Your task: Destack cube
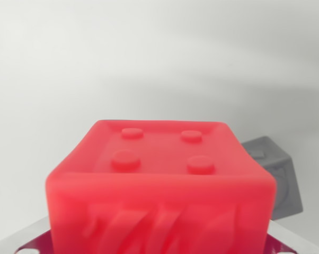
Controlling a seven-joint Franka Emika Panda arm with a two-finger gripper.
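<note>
Close under the wrist camera, filling the lower half of the view: red cube [159, 185], blurred from nearness, four round studs on its upper face, raised slanted ribs on the near side. Behind it at about 3 o'clock, partly hidden by the red one: grey cube [273, 177], tilted in the picture, sitting on the pale tabletop [149, 63]. Whether the two cubes touch, cannot tell; the red one blocks the meeting line.

Metal edges show at 7 and 5 o'clock below the red cube, likely part of the hand, but the jaws themselves are out of sight. Cannot tell whether they are wide, narrow, or clamped on the cube.

Judgement on progress: red cube sits so near the lens and so square to it that it is probably carried, and the grey one stands apart to the side, not beneath. If so, the lift-off is done; setting the red cube down on the tabletop and letting go is left.
</note>
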